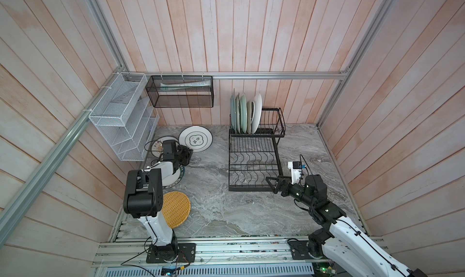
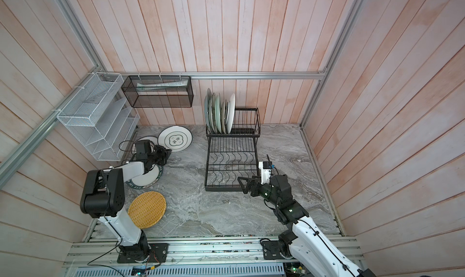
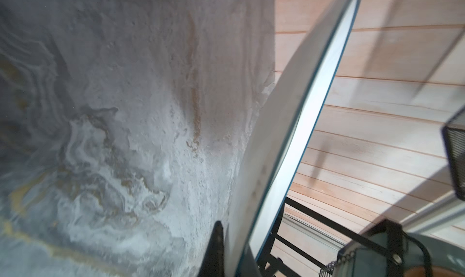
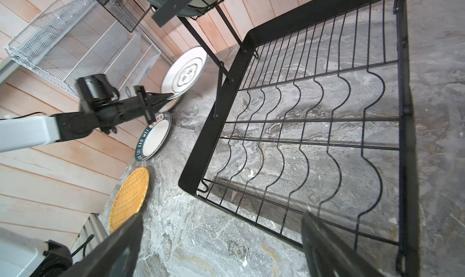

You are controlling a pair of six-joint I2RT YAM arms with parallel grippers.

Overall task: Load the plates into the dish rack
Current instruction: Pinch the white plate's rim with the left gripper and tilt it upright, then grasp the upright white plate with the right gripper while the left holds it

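Dish rack (image 1: 251,164) sits 2 o'clock of table (image 1: 214,202) centre; several plates (image 1: 245,114) upright in its raised tier. Yellow woven plate (image 1: 175,209) flat at 8 o'clock. Left gripper (image 1: 189,152) clamped on emblem plate (image 1: 196,138) rim, 10 o'clock. Right gripper (image 1: 273,185) jaws apart, empty, at rack's 5 o'clock corner.

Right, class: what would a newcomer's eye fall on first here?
The row of plates standing on edge in the upper tier of the black dish rack, at the back. Then the left gripper, shut on the rim of the white lettered plate at the left, and the yellow ribbed plate lying flat at the front left.
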